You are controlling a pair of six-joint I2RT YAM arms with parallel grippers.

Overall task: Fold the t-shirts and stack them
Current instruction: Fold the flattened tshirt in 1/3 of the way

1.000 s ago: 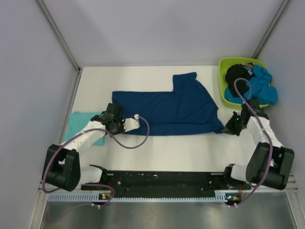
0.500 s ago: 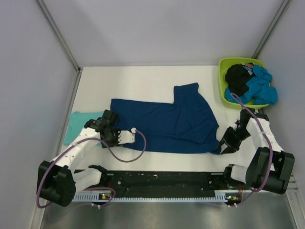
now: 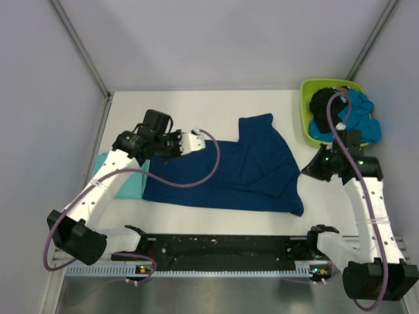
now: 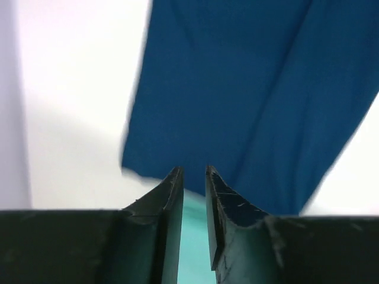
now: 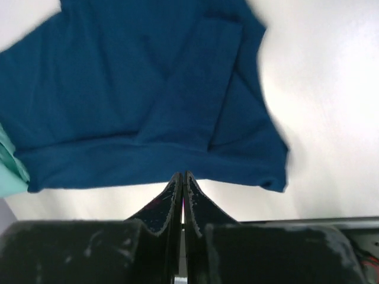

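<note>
1. Release is the change: both arms, which were dragging the navy t-shirt (image 3: 229, 170) toward us a moment ago, have let go and lifted.
2. We see the left gripper (image 4: 194, 173) a crack apart and the right gripper (image 5: 183, 176) pressed together, both empty.
3. It lies flat mid-table, its left edge meeting the teal t-shirt (image 3: 134, 186).
4. We judge it positioned, with folding next.

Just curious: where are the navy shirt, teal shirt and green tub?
navy shirt (image 3: 229, 173): top view, its middle.
teal shirt (image 3: 134, 186): top view, exposed strip.
green tub (image 3: 305, 111): top view, left rim.
</note>
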